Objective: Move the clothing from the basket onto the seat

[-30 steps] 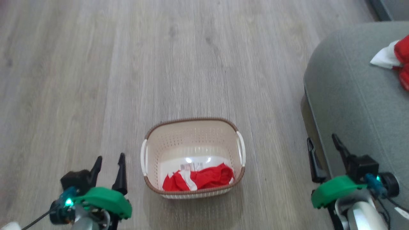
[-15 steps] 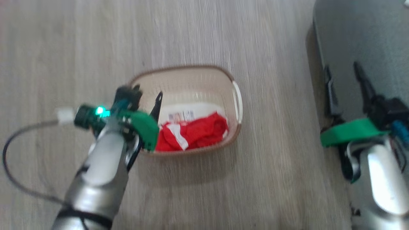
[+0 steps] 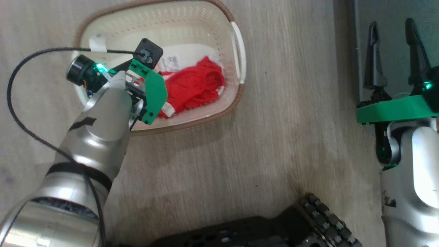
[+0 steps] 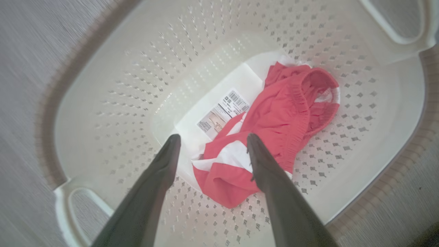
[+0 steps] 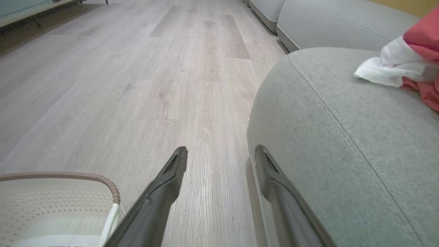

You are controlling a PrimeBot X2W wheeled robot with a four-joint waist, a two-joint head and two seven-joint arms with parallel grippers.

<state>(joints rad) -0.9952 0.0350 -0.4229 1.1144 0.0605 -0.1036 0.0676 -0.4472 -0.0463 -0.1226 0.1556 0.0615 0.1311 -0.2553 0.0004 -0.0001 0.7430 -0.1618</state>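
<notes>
The cream basket [image 3: 236, 48] with a brown rim stands on the floor at the upper left of the head view. Red clothing [image 3: 193, 85] with white trim lies bunched on its floor by the near wall. My left gripper [image 4: 213, 137] points down into the basket [image 4: 137, 85], open, its fingertips just above the near end of the clothing [image 4: 284, 113] and touching nothing. My right gripper [image 3: 391, 24] is open and empty beside the edge of the grey seat [image 3: 432, 20]. On the seat [image 5: 343, 137] lies another red and white garment [image 5: 411, 58].
Pale wood floor [image 3: 291, 137] lies between basket and seat. My dark base [image 3: 274, 230] shows at the bottom of the head view. A black cable [image 3: 20, 103] loops from the left wrist. A second grey cushion [image 5: 343, 24] stands behind the seat.
The head camera has tilted down and closer. My left arm has swung from beside the basket to over it, fingers now pointing into it. The right gripper stays open by the seat.
</notes>
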